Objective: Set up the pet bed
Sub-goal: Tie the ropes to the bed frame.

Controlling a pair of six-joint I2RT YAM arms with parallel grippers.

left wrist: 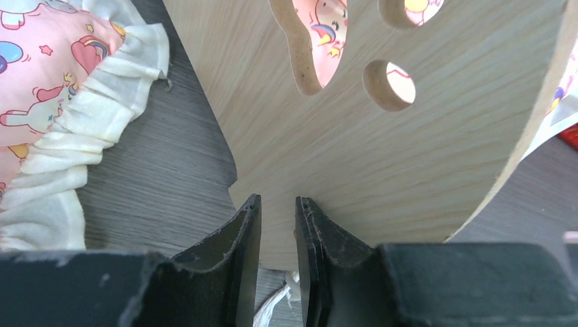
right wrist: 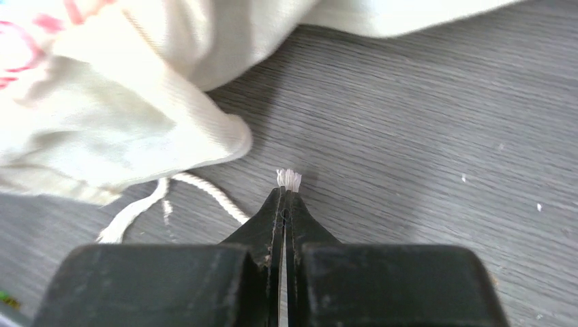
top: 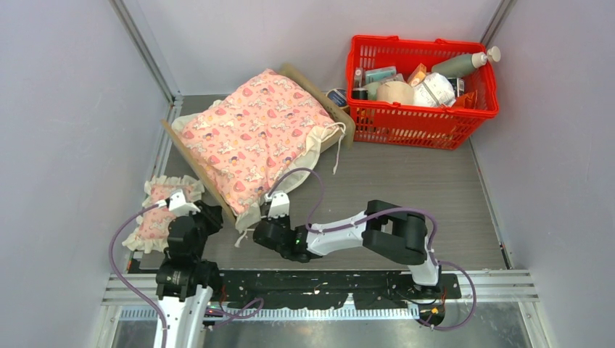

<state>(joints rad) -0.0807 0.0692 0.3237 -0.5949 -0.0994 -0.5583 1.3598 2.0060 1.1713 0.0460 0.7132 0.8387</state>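
Right tool (right wrist: 283,197) tight on cord (right wrist: 290,178), left tool (left wrist: 278,204) parted; pet bed (top: 319,90) diagonal, headboard (left wrist: 382,163) near-left.

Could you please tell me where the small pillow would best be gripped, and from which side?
Probably by its cream frill, from above with the left gripper, which is right beside it. The pillow lies flat on the table, so there is no side to close on, while the loose ruffled frill stands out and can be pinched.
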